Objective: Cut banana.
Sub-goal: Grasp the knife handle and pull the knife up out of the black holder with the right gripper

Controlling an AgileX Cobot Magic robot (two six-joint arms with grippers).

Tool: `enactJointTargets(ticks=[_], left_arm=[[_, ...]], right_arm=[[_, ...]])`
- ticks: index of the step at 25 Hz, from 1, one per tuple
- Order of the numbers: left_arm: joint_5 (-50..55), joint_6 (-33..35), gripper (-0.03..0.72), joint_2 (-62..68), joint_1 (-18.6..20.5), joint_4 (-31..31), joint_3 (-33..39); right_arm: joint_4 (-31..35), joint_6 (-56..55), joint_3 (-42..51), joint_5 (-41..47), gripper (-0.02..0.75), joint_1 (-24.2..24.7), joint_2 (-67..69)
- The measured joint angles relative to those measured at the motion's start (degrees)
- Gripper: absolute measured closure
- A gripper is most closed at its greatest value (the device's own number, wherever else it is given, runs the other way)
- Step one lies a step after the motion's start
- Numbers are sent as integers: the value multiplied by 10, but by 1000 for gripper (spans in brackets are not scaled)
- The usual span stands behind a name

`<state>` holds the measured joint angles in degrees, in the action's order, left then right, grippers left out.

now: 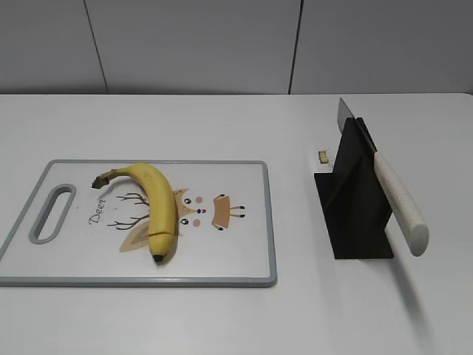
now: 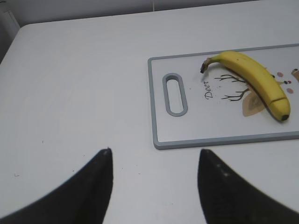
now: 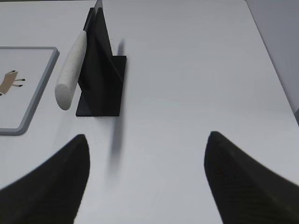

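The yellow banana lies on a white cutting board with a grey rim and a deer print; it also shows in the left wrist view. A knife with a pale handle rests blade-up in a black stand to the right of the board; the right wrist view shows the handle too. My left gripper is open and empty over bare table, left of and in front of the board. My right gripper is open and empty, in front of the stand. Neither gripper shows in the exterior view.
The board has a grey handle slot at its left end. A small tan object sits behind the stand. The white table meets a grey wall at the back.
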<state>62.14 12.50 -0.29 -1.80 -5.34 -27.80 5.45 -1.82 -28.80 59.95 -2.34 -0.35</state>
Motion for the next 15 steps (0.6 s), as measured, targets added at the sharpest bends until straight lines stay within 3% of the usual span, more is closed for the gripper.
enactJointTargets(ticks=[15], left_arm=[[0, 0, 135, 0, 0, 0, 0]], right_arm=[[0, 0, 0, 0, 148, 0, 0]])
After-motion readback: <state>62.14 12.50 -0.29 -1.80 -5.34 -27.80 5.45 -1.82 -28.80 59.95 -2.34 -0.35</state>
